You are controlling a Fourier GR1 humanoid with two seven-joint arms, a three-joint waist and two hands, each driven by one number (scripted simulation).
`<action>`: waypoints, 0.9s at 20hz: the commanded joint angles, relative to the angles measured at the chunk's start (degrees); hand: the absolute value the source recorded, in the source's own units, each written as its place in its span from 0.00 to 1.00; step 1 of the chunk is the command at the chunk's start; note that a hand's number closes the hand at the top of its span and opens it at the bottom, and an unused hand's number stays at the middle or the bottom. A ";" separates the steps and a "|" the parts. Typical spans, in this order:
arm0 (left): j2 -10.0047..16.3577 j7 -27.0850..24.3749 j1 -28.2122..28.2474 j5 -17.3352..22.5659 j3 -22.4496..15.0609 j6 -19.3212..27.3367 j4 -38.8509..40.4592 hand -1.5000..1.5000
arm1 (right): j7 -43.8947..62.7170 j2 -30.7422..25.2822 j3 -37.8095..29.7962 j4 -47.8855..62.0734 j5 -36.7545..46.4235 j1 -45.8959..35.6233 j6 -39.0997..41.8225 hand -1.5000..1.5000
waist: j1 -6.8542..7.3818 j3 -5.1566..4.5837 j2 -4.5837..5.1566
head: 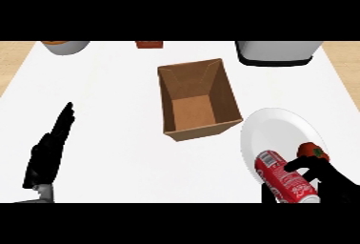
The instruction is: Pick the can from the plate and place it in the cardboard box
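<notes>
The white bench carries an open cardboard box, a white plate just beside it, and a grey appliance at the far edge.

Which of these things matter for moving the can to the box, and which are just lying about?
In the job: can, plate, box, right hand curled round the can.
Lying about: red vegetable on the plate, grey bowl, small brown item, grey appliance, left hand resting open.

Overall level: bright and even across the white worktop.
Box shading: the cardboard box has inner walls darker than its lit floor.
Plate contrast: the white plate is set off from the worktop only by pale grey rim shading.
Hands: the left hand and right hand read as flat black.
</notes>
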 commanded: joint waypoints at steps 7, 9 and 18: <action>0.23 1.12 -0.65 0.33 0.21 -2.08 0.59 0.50 | 18.52 1.05 8.20 -1.20 -1.30 -26.71 9.71 1.00 | 0.94 0.00 0.27; -0.77 0.65 -0.77 -0.68 -0.53 -0.92 -0.25 0.50 | 18.85 1.05 2.88 9.40 -5.65 -34.02 5.57 1.00 | 1.31 0.03 0.38; -1.13 -0.20 -1.68 -0.77 0.77 -0.62 1.73 0.50 | 21.28 1.06 -5.84 32.44 -13.29 -53.61 3.49 1.00 | 1.32 0.03 0.45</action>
